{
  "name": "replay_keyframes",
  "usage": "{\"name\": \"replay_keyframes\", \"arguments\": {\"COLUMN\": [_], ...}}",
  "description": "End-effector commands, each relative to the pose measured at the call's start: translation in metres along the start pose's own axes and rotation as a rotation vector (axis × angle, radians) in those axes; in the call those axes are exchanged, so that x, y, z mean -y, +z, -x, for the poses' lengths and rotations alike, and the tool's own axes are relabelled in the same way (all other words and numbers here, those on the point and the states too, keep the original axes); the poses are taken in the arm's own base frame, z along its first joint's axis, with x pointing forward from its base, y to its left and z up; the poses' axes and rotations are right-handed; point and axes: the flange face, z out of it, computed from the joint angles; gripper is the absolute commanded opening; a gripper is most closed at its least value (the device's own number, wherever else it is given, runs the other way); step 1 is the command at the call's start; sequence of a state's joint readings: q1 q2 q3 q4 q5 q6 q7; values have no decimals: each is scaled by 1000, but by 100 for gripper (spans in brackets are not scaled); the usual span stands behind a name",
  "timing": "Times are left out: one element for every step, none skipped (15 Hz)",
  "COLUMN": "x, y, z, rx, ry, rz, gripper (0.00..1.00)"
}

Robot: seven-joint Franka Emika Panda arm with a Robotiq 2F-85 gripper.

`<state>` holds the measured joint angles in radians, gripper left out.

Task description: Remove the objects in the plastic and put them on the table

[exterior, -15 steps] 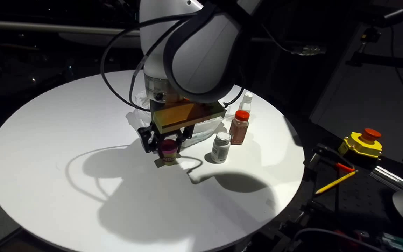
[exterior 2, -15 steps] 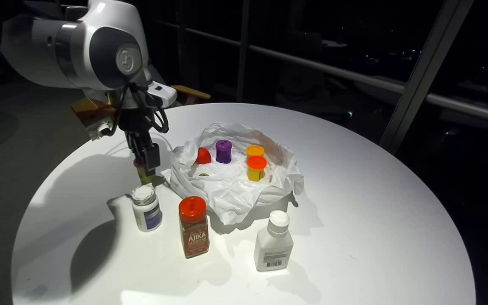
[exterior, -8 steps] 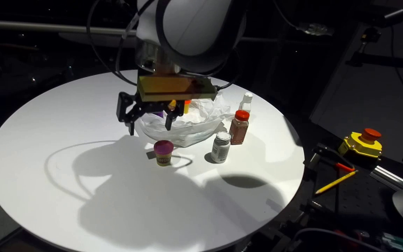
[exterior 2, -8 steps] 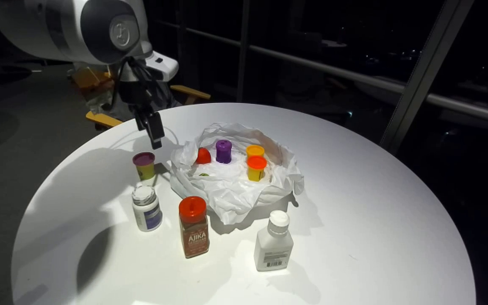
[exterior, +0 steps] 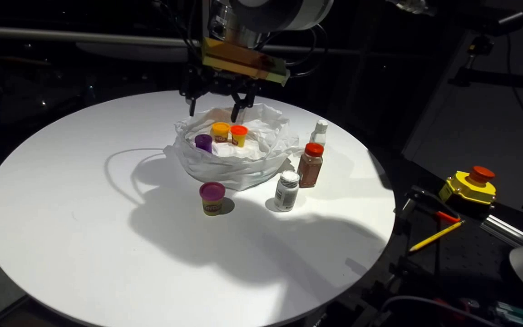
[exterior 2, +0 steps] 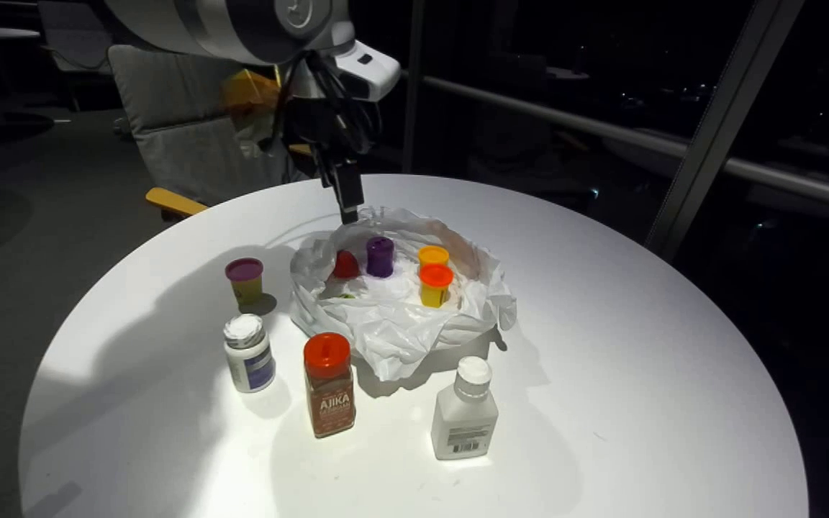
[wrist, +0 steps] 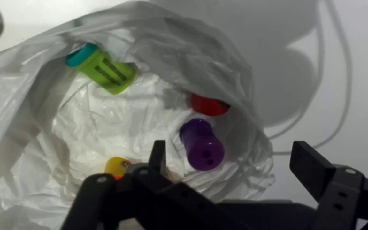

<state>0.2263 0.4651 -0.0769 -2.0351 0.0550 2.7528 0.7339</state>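
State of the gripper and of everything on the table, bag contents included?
Gripper: open, holding nothing.
Plastic bag: open-topped, on table.
Purple shaker: upright, in bag.
Yellow-lidded tub: upright, lidded, in bag.
Orange-lidded tub: upright, lidded, in bag.
Green container: in bag, seemingly on its side.
Red object: in bag, partly hidden.
Maroon-lidded tub: upright, lidded, on table.
Round white bottle: upright.
Red-lidded jar: upright, lidded.
Square white bottle: upright, capped.

A crumpled white bag (exterior: 234, 175) sits open on the worktop (exterior: 61, 236). Inside, a yellow-lidded tub (exterior: 220, 132) and an orange-lidded tub (exterior: 239, 136) stand upright, side by side. A purple pot (wrist: 203, 147) stands near a red thing (wrist: 208, 104), partly hidden by a fold. A teal-lidded green pot (wrist: 109, 72) lies on its side. Outside, near the bag, a magenta-lidded tub (exterior: 212, 199) stands upright.
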Motion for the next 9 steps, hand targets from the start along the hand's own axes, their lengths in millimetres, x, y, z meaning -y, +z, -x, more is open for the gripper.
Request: {"name": "replay_keyframes", "arguments": {"x": [-22, -27, -34, -37, -40, -42, -43, -44, -45], "y": [31, 38, 48, 60, 70, 78, 82, 88, 89], "z": [-22, -23, -22, -21, -17, -15, -12, -11, -10], "rx": [-33, -53, -56, -55, -51, -61, -70, -77, -89], "ry": [37, 6, -18, -37, -61, -82, -102, -117, -125], "rz": [18, 29, 39, 48, 63, 83, 98, 112, 121], "gripper": [100, 100, 100, 100, 100, 100, 100, 100, 100]}}
